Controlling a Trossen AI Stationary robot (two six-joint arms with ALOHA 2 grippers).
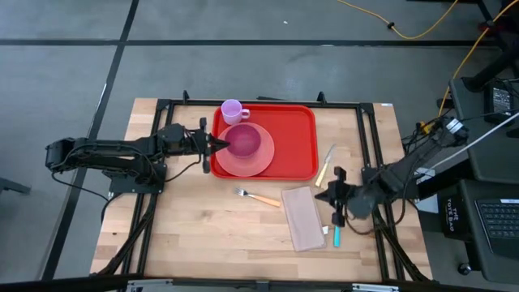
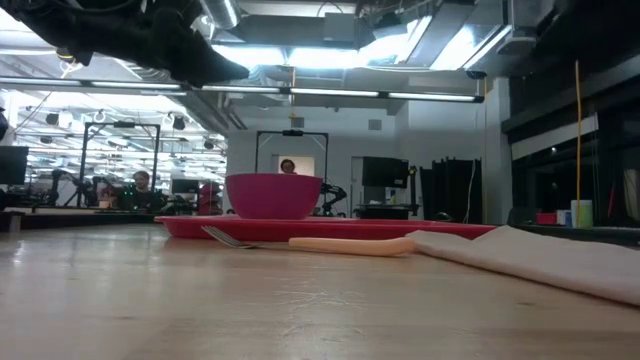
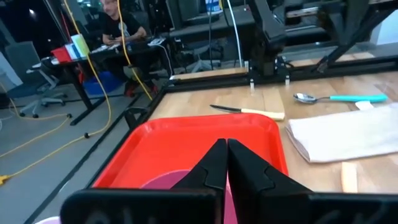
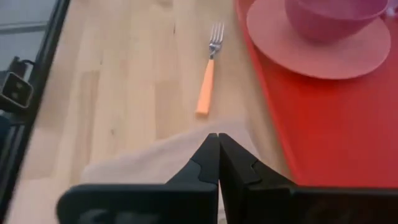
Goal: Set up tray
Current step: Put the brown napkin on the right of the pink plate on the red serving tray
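Red tray (image 1: 292,142) upper centre of the overhead frame, on the wooden table (image 1: 195,227). Pink plate (image 1: 243,154) on the tray's left half, magenta bowl (image 1: 244,140) on the plate, lilac cup (image 1: 233,110) at the tray's upper-left corner. Off the tray, lower centre: fork (image 1: 258,197) with orange handle, beige napkin (image 1: 302,217) just right of it, knife (image 1: 326,165) right of the tray, spoon (image 1: 336,234) with teal handle near the napkin's lower-right edge. Left gripper (image 1: 217,144) at the tray's left edge, just beside the bowl, fingers pinched together, holding nothing. Right gripper (image 1: 323,195) centre right, over the napkin's upper-right corner, fingers likewise pressed shut and empty. Judged state: dishes placed, cutlery and napkin not yet on the tray. Risks: shut left fingers beside the bowl could nudge it or slide the plate if moved toward the frame's right without lifting; shut right fingers cannot take the napkin until spread, and a low sweep could drag the cloth into the fork or spoon; thin cutlery flat on wood likely to slip from a pinch.
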